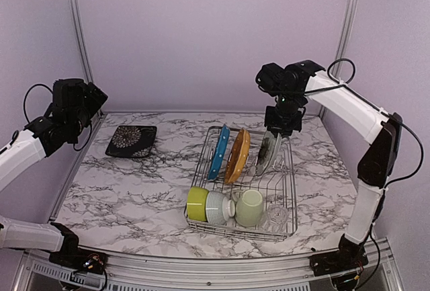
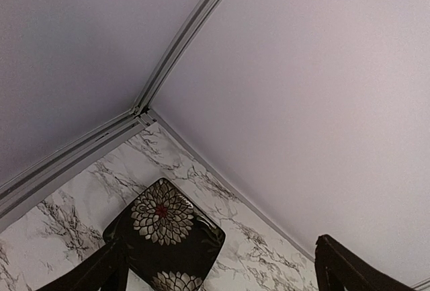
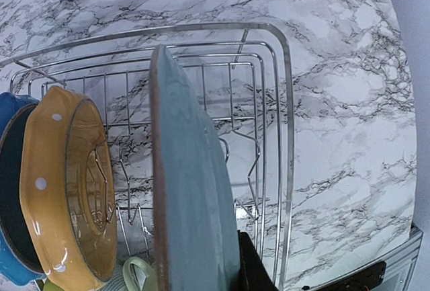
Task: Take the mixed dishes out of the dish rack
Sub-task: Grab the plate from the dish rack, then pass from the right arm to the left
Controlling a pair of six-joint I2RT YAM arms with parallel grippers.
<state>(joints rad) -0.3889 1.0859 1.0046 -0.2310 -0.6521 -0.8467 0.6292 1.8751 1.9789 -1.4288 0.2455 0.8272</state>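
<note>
The dish rack stands right of the table's middle. In its back row a blue plate, an orange plate and a pale grey-green plate stand on edge. My right gripper reaches down from above and is shut on the top rim of the grey-green plate. One dark finger lies against the plate's right face; the other is hidden behind it. The front row holds a lime-green bowl, a white ribbed bowl, a pale green mug and a clear glass. A black flowered plate lies flat on the table at the far left. My left gripper hangs open above that plate.
The table's marble top is bare to the left of the rack and in front of the black plate. Purple walls with metal corner rails close in the back and sides. The rack's right rim runs well in from the table's right edge.
</note>
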